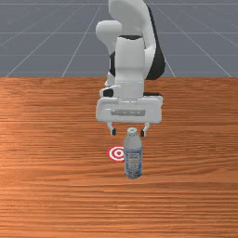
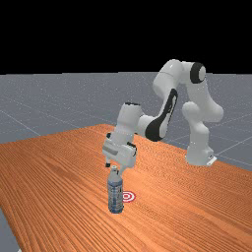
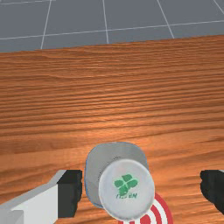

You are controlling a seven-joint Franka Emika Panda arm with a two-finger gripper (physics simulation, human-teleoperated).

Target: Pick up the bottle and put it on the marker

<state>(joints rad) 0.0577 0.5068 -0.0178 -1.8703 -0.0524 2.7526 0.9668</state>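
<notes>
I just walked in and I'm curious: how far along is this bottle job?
Nothing looks done: the bottle stands upright beside the marker. The approach seems under way, with the open gripper near the bottle's top. Gripping, lifting and placing remain.

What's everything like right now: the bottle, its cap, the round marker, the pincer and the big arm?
bottle: standing upright, not gripped, off the marker
cap: on the bottle
marker: flat on the table, uncovered
pincer: open, holding nothing
arm: bent, reaching out
</notes>
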